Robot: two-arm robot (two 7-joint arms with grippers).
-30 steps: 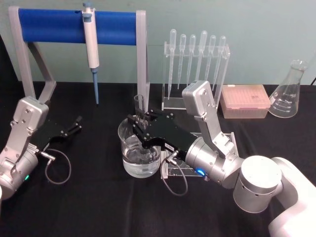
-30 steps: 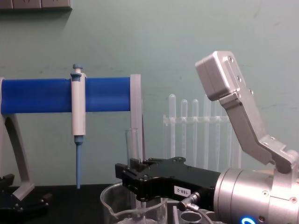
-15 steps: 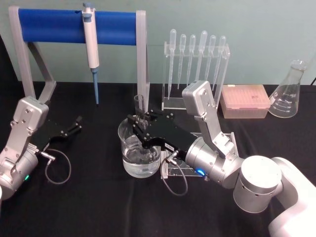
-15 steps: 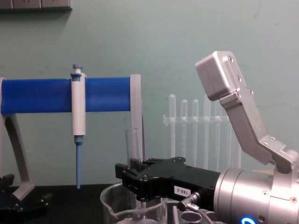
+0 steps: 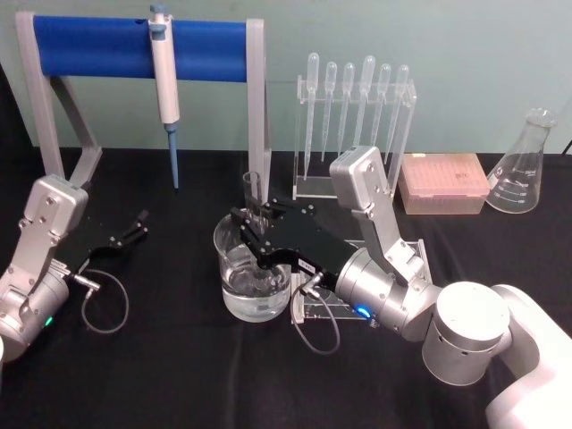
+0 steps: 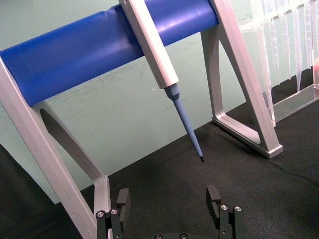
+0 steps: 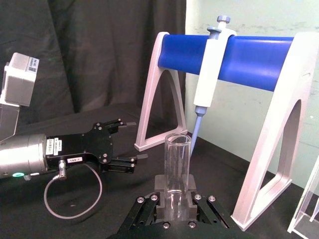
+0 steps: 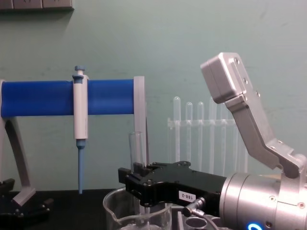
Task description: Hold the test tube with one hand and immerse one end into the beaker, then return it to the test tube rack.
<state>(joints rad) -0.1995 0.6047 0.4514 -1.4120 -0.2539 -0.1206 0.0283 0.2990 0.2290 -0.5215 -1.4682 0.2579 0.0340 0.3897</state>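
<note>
R gripper (image 5: 253, 231) is clamped on the test tube (image 5: 252, 188) approx mid-length. Tube stands upright w/ lower end down in the beaker (image 5: 228, 299). Glass is probably light, stiff, slick and fragile, so a gentle mid-body grip suits. L gripper (image 5: 136, 225) is parked at left, jaws wide, empty.

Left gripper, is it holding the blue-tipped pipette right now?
No, the left gripper is open and empty, while the pipette hangs on the blue bar of its stand.
</note>
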